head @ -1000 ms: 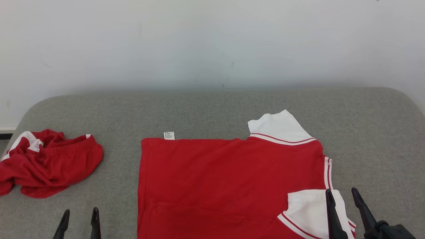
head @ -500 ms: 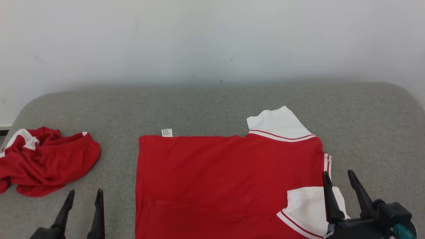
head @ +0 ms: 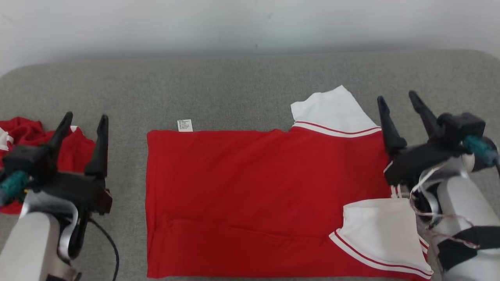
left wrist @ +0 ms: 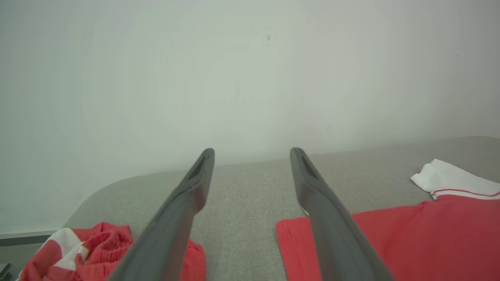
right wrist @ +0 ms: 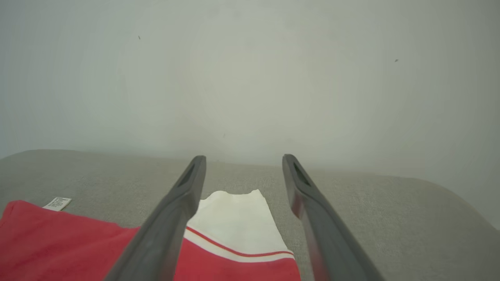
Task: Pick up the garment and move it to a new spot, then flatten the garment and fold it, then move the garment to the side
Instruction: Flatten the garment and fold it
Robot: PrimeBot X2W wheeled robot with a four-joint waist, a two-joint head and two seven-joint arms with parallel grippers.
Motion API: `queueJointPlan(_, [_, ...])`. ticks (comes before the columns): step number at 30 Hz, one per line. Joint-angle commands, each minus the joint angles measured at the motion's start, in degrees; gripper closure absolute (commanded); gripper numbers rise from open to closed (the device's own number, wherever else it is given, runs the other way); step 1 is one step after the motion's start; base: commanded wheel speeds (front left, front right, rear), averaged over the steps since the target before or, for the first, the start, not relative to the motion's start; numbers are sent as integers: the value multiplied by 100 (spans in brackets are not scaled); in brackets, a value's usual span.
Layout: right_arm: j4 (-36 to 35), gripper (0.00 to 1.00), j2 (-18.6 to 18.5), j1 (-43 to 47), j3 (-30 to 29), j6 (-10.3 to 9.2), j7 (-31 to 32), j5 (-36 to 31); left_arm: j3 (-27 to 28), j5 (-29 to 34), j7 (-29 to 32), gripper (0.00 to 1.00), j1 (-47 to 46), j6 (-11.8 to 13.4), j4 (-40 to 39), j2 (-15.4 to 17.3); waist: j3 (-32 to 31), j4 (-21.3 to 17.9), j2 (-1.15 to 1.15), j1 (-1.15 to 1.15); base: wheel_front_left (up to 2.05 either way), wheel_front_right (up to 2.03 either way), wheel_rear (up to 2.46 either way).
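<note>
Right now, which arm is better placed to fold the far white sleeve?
Right: the right gripper hangs open beside that sleeve; the left gripper is across the garment from it.

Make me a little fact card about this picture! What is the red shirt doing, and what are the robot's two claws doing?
surface: grey padded top
garment: red shirt, spread flat in the middle
far sleeve: white, sticking out flat
near sleeve: white, lying on the red body
tag: small, white, at the far left corner
left gripper: open, empty, left of the shirt
right gripper: open, empty, by the shirt's right edge
other cloth: red and white, crumpled, far left
</note>
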Motion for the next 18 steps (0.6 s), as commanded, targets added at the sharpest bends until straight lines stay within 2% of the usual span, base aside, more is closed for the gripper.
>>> queueJointPlan(1, [81,0,-79,-166,-9,-16,57,13,-33,-113,71,0,-144,-22,54,42,499,-40,-2,-1,0,0,0])
queueJointPlan(5, [543,0,-172,-920,101,-16,221,72,-435,-623,562,0,-795,-34,330,249,863,-38,-2,-1,0,0,0])
queueJointPlan(9, [1070,0,-240,-1609,323,-16,442,137,-984,-1316,1118,0,-1292,-29,491,639,1128,-62,-2,-1,0,0,0])
queueJointPlan(15, [1868,0,-283,-2315,645,-16,675,225,-1718,-2032,1797,0,-1768,-31,534,1038,1304,-58,-2,-1,0,0,0])
queueJointPlan(18, [2187,0,-265,-2564,823,-16,740,253,-1946,-2363,2071,0,-1924,-32,546,1121,1331,-48,-2,-1,0,0,0])
